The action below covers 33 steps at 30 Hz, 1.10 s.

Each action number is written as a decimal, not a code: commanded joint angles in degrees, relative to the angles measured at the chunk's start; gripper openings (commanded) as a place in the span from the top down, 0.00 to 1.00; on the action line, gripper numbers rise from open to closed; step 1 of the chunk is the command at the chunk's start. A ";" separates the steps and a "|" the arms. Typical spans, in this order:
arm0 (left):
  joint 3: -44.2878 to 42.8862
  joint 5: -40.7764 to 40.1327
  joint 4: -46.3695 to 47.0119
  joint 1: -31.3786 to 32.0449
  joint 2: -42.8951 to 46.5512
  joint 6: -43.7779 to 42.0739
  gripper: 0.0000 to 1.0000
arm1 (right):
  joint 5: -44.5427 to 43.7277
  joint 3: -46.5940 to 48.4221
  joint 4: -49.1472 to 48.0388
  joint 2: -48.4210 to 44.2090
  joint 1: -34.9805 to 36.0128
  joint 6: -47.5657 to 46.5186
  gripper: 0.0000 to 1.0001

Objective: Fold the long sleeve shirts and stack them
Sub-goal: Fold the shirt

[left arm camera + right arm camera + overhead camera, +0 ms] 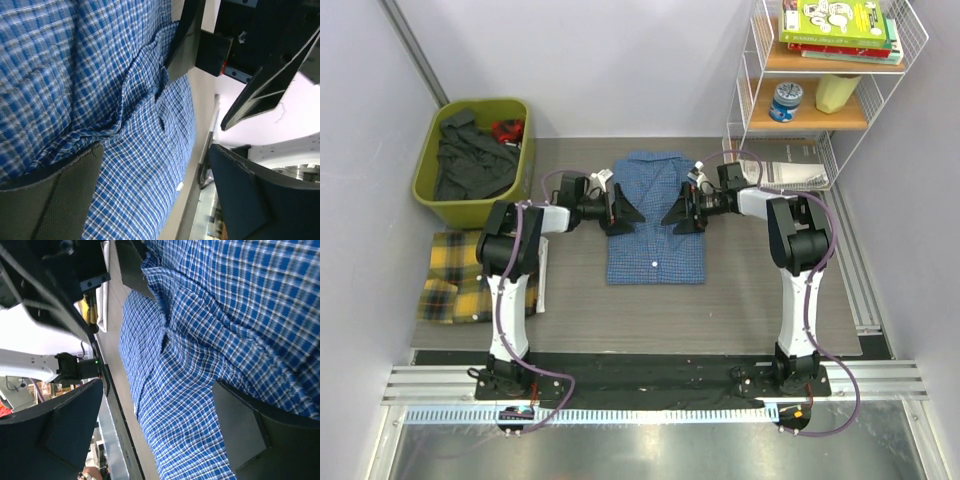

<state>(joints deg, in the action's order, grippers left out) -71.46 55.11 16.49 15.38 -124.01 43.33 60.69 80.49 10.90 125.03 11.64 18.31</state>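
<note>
Blue shirt (655, 240) lay flat, right of the bin (432, 195); yellow shirt (455, 278) lay just nearer than the bin. Left gripper (621, 212) and right gripper (681, 213), jaws spread, were close together over the blue shirt. Step judged: folding it. Next move calls for pinching both edges evenly.

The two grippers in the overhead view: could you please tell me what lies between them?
The middle of the blue shirt fills the gap between the left gripper and the right gripper, as the overhead view shows.
</note>
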 commanded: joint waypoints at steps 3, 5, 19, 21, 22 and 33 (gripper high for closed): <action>-2.46 -6.32 -10.49 -1.58 -0.20 -6.91 0.11 | -3.73 -4.01 -2.98 0.57 0.22 -3.71 0.03; 1.73 -5.55 -11.57 -0.44 1.83 -7.82 0.13 | -4.17 -8.84 -3.51 -1.36 1.01 -3.98 0.03; 11.34 -22.72 -40.51 2.01 44.17 -43.73 0.00 | -7.41 -18.62 -0.26 -28.17 4.61 -1.69 0.11; 13.61 -34.33 -43.29 7.89 51.64 -56.30 0.00 | -9.87 -17.48 1.13 -28.70 7.15 -4.49 0.18; 17.37 -37.50 -43.73 10.00 54.19 -59.56 0.00 | -12.32 -17.12 1.58 -28.27 8.13 -5.46 0.30; 39.82 -75.93 -27.33 54.22 64.26 -78.58 0.10 | -19.28 -10.45 2.64 -15.53 15.17 -12.76 0.73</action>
<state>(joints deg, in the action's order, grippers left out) -34.30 -4.78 -18.04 61.43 -56.58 -28.82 45.50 66.26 12.67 104.84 26.61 9.67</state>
